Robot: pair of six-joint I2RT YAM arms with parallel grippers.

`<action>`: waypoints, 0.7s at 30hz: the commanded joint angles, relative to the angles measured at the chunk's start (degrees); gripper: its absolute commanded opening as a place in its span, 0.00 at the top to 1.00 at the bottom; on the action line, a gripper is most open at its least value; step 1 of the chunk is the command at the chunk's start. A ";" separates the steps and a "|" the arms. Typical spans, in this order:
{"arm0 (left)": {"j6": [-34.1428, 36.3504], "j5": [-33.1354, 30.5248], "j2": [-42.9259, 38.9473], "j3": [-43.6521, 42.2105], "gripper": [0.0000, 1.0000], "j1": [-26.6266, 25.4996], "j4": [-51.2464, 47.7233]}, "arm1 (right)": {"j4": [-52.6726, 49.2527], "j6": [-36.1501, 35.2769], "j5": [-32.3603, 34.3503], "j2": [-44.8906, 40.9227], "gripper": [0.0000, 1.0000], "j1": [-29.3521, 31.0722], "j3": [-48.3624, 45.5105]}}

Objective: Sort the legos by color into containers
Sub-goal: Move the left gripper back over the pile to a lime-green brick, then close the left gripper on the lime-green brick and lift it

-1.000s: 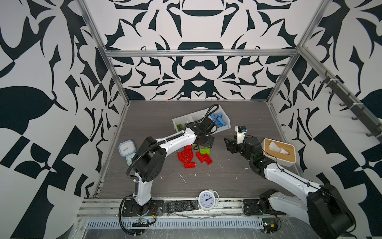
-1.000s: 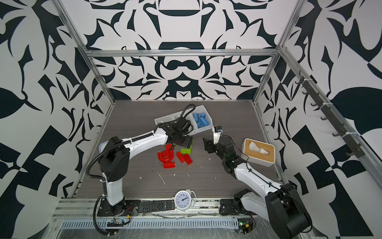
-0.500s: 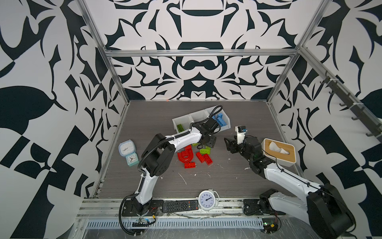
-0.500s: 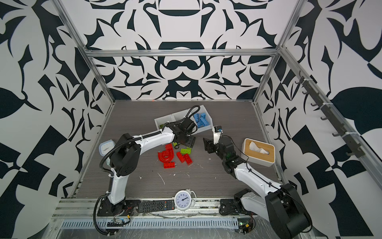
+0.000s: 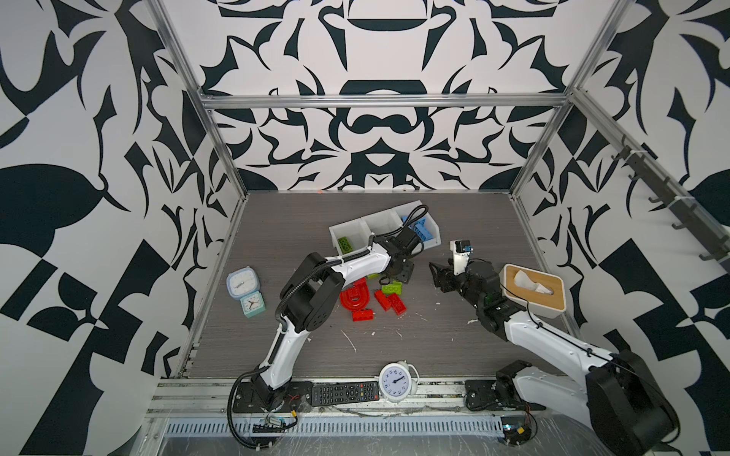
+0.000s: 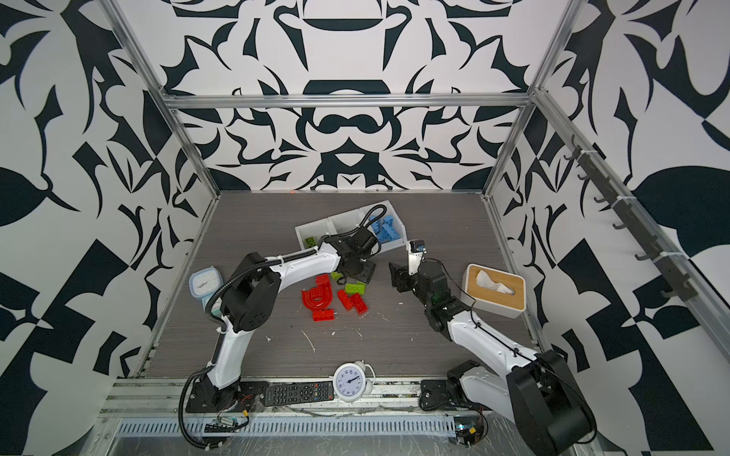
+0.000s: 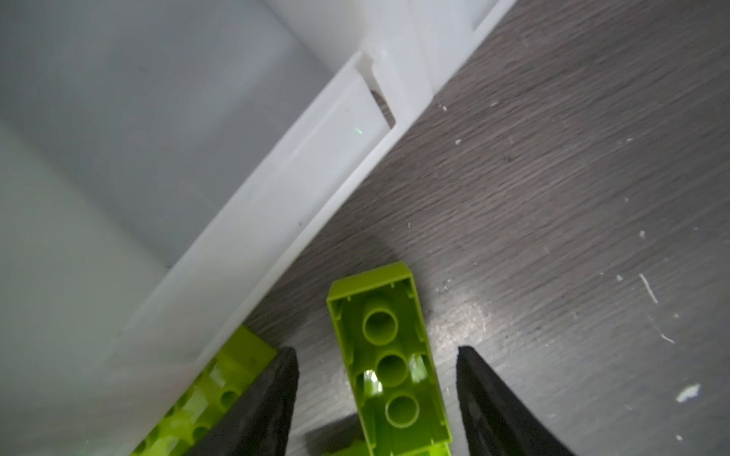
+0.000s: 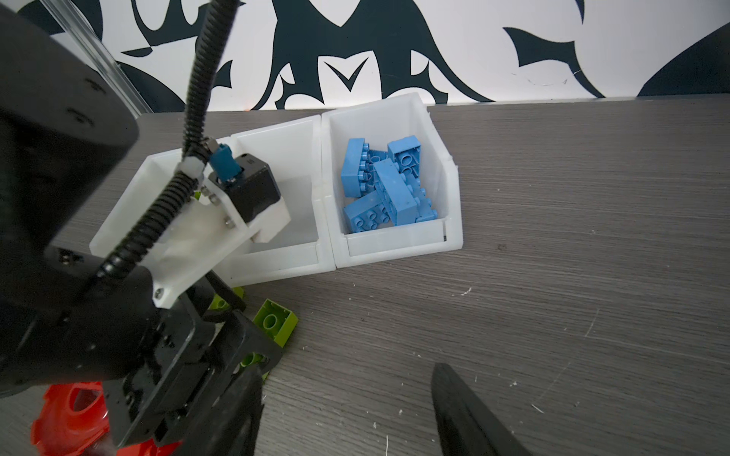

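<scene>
Seeing left gripper down at table level just in front of containers, jaws about half parted either side of an upturned lime green lego; gap visible on both sides, so straddled, nothing clamped. Second green lego just beside the containers' front lip, partly hidden under one jaw. Right gripper at 3 o'clock of left gripper in both top views, apart from it, jaws wide apart with only bare table between. Containers at 12 o'clock of the loose pile: single green lego in the 9 o'clock bin, blue legos heaped in the 3 o'clock bin. Loose reds at 7 o'clock of left gripper: red arch, two red bricks touching at its 3 o'clock, one red brick at its 6 o'clock. Tissue box at 3 o'clock of right gripper, near it.
</scene>
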 commanded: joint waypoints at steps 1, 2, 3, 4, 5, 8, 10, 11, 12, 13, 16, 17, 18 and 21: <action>-0.03 0.64 1.45 1.35 0.34 -0.31 -1.61 | 2.13 0.24 0.72 -0.83 0.30 0.29 -0.16; -0.05 0.69 1.74 1.34 0.34 -0.31 -1.59 | 2.10 0.22 0.72 -0.82 0.30 0.30 -0.17; -0.05 0.67 1.90 1.33 0.34 -0.31 -1.52 | 2.10 0.22 0.66 -0.83 0.30 0.31 -0.15; -0.05 0.82 2.08 1.38 0.34 -0.31 -1.42 | 2.10 0.17 0.63 -0.84 0.30 0.30 -0.14; -0.05 0.99 2.24 1.40 0.34 -0.29 -1.42 | 2.13 0.17 0.64 -0.85 0.30 0.30 -0.14; -0.09 1.00 2.59 1.30 0.34 -0.31 -1.31 | 2.06 0.19 0.63 -0.90 0.30 0.29 -0.08; -0.05 1.16 2.66 1.37 0.35 -0.31 -1.32 | 2.06 0.19 0.55 -0.94 0.30 0.29 -0.06; -0.05 1.30 2.79 1.34 0.36 -0.30 -1.30 | 2.06 0.19 0.36 -0.82 0.30 0.25 -0.06; -0.05 1.26 2.80 1.23 0.37 -0.31 -1.11 | 2.02 0.14 0.11 -0.73 0.30 0.28 0.03; -0.05 1.48 2.80 1.00 0.38 -0.31 -0.88 | 2.00 0.15 -0.17 -0.57 0.30 0.30 0.05; 0.04 1.44 3.12 1.08 0.41 -0.29 -0.86 | 1.84 0.02 -0.17 -0.45 0.30 0.29 0.27; 0.04 1.48 3.23 1.19 0.42 -0.25 -0.90 | 1.85 0.09 -0.16 -0.39 0.30 0.29 0.31; 0.04 1.49 3.24 1.29 0.42 -0.24 -0.86 | 1.80 0.07 -0.14 -0.38 0.30 0.25 0.31; -0.06 1.69 3.24 1.39 0.48 -0.26 -0.85 | 1.70 0.05 0.01 -0.57 0.30 0.30 0.29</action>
